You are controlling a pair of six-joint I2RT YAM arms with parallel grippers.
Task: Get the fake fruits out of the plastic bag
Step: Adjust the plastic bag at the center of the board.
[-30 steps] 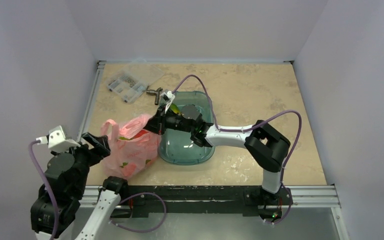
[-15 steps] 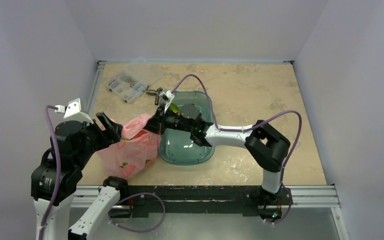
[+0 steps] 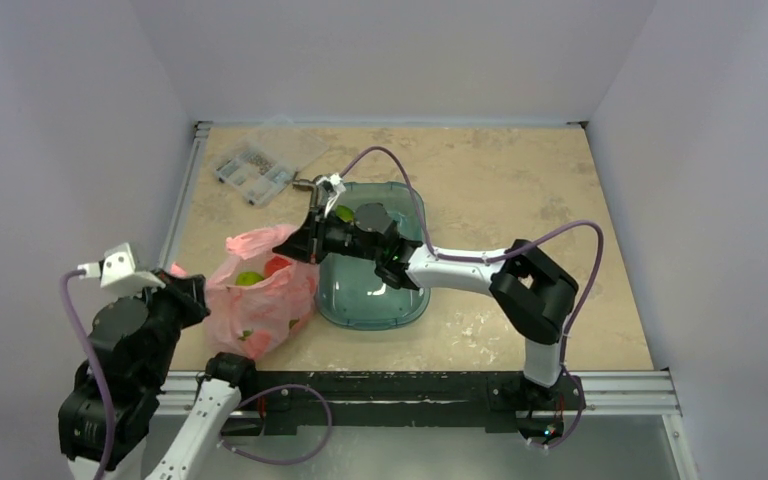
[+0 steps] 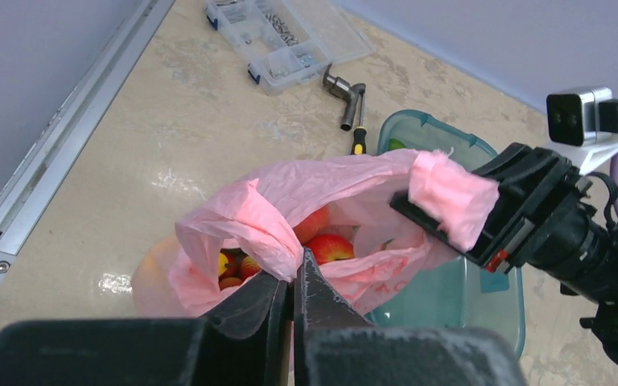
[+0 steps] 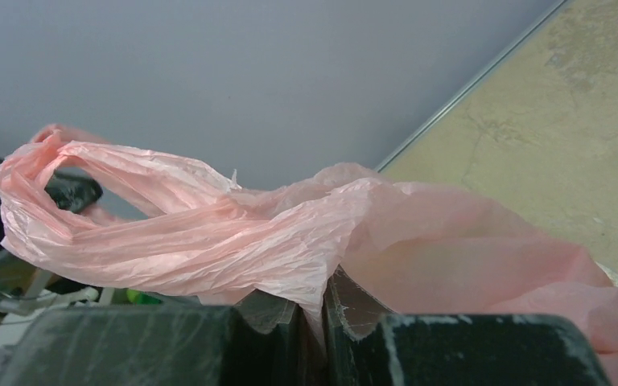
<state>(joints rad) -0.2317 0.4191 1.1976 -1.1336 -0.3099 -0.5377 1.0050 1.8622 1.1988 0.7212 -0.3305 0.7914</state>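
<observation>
From above, the pink plastic bag (image 3: 260, 305) sits on the mottled beige table (image 3: 520, 180), touching the left side of the teal tub (image 3: 370, 305). The left gripper (image 3: 192, 292) pinches its near-left rim and the right gripper (image 3: 295, 243) its far-right edge. This probably stretches the mouth wide so the fake fruits (image 3: 250, 278), a green one beside a red one, show and can be reached. In the left wrist view the left fingers are pressed together on a fold of thin, crinkly, translucent film. Below them glossy round red fruits and smaller yellow ones lie in the bag's bottom, with a green one already out in the tub. The right wrist view shows that gripper's jaws all but closed, with bunched pink film caught between them. A wrinkled loop handle trails off to the left.
</observation>
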